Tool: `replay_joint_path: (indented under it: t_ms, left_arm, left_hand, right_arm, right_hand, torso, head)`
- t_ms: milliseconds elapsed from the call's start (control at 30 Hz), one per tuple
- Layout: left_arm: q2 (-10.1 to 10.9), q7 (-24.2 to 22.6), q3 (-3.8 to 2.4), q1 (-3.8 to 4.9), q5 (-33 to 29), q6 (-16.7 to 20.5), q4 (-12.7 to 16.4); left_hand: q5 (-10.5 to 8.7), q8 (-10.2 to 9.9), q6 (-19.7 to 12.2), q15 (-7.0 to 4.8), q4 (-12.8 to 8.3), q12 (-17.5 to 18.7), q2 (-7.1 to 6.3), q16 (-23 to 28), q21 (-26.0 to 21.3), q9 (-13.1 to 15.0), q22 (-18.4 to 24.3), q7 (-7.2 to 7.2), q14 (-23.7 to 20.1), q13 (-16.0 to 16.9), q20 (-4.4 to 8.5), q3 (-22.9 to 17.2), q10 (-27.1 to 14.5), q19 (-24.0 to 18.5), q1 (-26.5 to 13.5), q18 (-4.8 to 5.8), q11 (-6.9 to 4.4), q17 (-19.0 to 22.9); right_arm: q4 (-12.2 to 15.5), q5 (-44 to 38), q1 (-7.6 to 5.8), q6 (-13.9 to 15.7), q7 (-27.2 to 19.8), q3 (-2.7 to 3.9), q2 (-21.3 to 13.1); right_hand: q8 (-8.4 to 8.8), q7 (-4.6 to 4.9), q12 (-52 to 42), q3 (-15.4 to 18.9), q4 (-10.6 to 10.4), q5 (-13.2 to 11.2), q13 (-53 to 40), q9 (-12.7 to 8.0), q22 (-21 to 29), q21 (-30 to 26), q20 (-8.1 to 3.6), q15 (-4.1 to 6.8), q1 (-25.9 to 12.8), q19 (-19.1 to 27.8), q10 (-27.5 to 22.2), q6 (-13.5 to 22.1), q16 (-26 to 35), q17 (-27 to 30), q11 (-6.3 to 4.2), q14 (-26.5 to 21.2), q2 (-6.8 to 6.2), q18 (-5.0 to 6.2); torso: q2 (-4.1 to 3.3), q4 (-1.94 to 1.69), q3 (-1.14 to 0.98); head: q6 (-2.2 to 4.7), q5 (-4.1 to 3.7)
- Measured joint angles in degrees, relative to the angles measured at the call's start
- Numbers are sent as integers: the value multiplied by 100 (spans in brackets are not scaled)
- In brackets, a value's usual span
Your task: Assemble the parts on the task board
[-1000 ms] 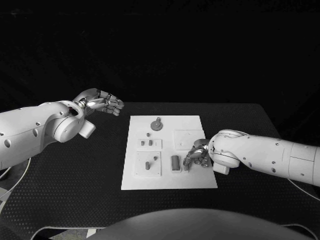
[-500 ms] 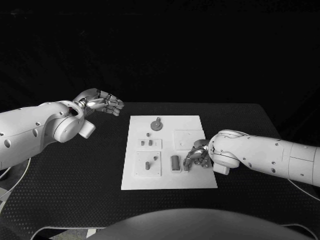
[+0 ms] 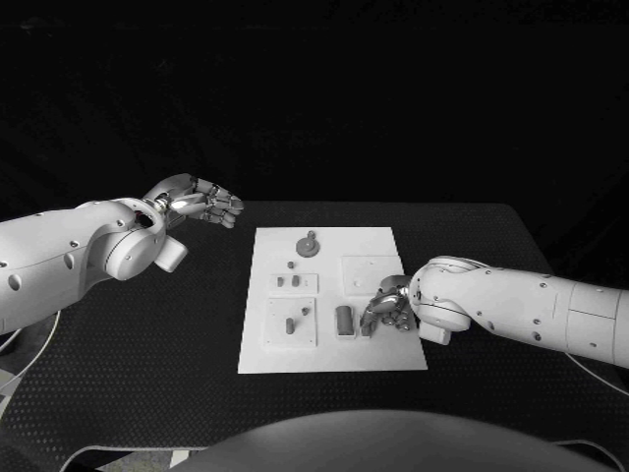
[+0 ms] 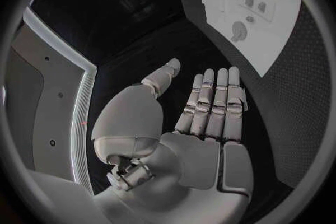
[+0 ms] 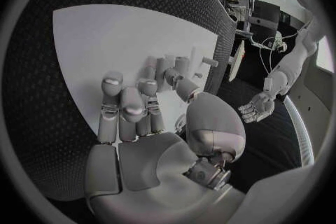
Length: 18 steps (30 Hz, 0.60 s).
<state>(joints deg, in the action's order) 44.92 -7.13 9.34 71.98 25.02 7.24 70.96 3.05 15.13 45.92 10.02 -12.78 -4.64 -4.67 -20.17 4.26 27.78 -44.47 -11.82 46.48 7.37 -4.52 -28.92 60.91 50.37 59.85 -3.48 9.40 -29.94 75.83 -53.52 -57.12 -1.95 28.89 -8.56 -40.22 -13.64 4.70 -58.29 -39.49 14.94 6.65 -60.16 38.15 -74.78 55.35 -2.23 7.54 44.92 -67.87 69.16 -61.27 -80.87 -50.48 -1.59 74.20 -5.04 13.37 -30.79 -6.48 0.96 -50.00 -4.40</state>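
The task board [image 3: 332, 354] is plain white. The parts [image 3: 344, 320] on it are grey. The table [image 3: 159, 364] is black with a fine dotted texture. Each robot hand, left [image 3: 199, 202] and right [image 3: 388, 307], is silver on a white arm.

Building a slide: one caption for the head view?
Right hand works over the white board beside a grey part; left hand hovers open off the board.
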Motion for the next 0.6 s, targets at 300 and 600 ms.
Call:
replay_joint_path:
  t_ms: [300,600]
  left_arm:
    - [5,3,0,0,1,0,-1]
    - [4,4,0,0,1,0,-1]
  left_hand:
    - [0,0,2,0,0,0,0,-1,0,-5,0,-3,0,0,0,0,0,0,0,-57,0,0]
    - [0,0,3,0,0,0,0,-1,0,-5,0,-3,0,-5,0,0,0,0,0,-55,0,-1]
  right_arm:
    - [3,-11,4,13,-14,-2,-7]
    - [3,-14,6,42,-33,-3,-10]
  right_hand:
    - [24,13,22,-20,-286,0,5,-14,18,-25,2,-23,-71,2,-47,54,23,1,6,-23,-267,0]
    - [24,13,22,-54,-357,0,5,-14,18,-25,8,-25,-71,8,-47,55,23,1,6,-23,-327,0]
  torso:
    - [0,-4,1]
    - [0,-2,-2]
  head:
    - [0,-1]
    - [0,10]
